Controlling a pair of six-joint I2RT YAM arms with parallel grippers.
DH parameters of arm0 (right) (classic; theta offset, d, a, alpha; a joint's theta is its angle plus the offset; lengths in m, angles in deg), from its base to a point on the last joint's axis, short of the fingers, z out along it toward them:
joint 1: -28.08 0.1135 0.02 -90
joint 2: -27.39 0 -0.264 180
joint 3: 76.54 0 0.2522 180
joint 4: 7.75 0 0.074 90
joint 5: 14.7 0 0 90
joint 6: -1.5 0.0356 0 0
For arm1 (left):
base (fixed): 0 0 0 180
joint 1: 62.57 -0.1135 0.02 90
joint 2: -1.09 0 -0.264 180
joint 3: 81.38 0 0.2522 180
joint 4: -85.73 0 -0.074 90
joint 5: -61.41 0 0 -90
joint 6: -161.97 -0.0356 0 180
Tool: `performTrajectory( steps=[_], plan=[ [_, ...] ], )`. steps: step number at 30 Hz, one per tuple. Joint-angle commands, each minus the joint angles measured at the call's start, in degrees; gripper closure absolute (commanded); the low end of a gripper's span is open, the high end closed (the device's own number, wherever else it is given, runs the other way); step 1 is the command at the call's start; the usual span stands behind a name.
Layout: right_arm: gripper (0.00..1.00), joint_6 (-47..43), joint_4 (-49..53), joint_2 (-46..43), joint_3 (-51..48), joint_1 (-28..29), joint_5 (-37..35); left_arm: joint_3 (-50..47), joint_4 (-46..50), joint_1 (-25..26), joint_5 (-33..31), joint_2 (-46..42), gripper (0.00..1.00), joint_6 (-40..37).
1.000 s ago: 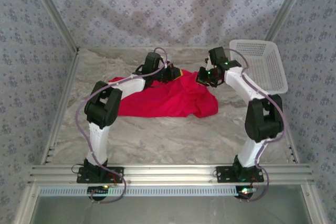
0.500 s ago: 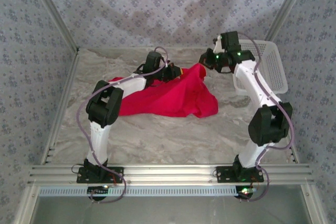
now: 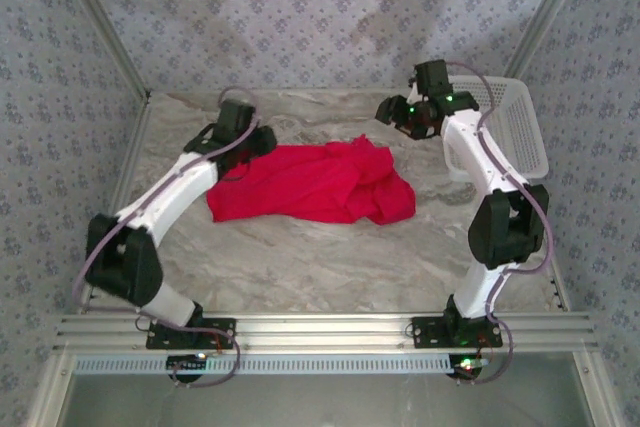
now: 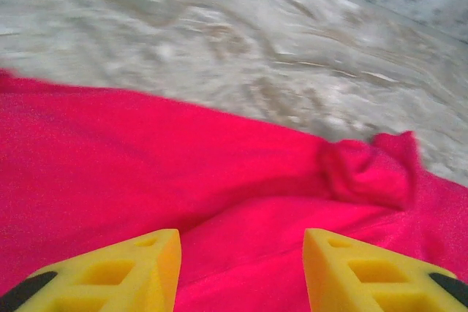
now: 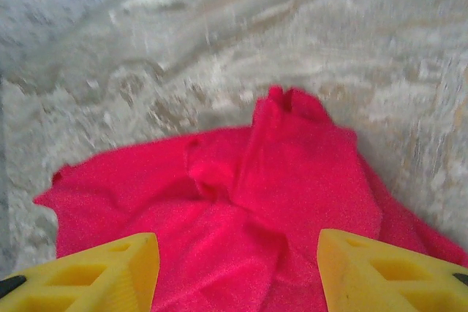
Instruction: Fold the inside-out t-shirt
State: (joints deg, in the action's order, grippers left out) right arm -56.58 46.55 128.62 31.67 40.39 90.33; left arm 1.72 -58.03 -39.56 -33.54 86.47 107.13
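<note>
Red and rumpled, the inside-out t-shirt (image 3: 310, 184) lay in an unfolded heap just beneath and between the left gripper (image 4: 240, 245) and right gripper (image 5: 238, 242), both parted and empty, so seemingly every fold remained undone.

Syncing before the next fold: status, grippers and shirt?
Both open: left gripper, right gripper, nothing held. Crumpled red t-shirt on table, unfolded. Off right: white basket, apart from shirt.
</note>
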Motion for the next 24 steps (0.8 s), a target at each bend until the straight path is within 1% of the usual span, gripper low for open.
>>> performTrajectory(
  steps=[1,5,8,10,13,17,20,24],
  plan=[
    [0.39,-3.49,3.47,-1.01,-4.09,2.00,1.78,-10.24,8.43,-2.99,-3.32,-5.25,0.54,-0.54],
    [0.39,-5.47,3.50,-0.76,-8.65,4.00,3.12,-21.55,8.02,-7.31,-0.65,-14.74,0.57,1.82],
    [0.38,-6.07,3.76,-0.34,-10.02,4.99,2.78,-27.01,8.05,-9.13,0.16,-19.56,0.58,3.35],
    [0.38,-6.13,3.52,0.12,-10.33,5.17,3.36,-29.56,7.75,-9.94,-0.29,-20.98,0.57,4.05],
    [0.38,-5.78,3.27,0.59,-10.17,5.30,4.08,-32.32,6.48,-11.54,-0.86,-21.16,0.56,4.48],
    [0.37,-6.01,3.98,1.63,-9.35,5.35,4.57,-35.88,0.75,-13.52,-0.27,-19.73,0.56,5.09],
    [0.36,-6.26,4.90,2.56,-8.94,5.35,5.18,-36.89,-3.80,-14.50,0.65,-17.81,0.58,5.23],
    [0.35,-6.18,4.82,3.08,-8.85,5.47,5.28,-35.97,-7.45,-14.78,1.64,-14.67,0.62,5.28]
  ],
)
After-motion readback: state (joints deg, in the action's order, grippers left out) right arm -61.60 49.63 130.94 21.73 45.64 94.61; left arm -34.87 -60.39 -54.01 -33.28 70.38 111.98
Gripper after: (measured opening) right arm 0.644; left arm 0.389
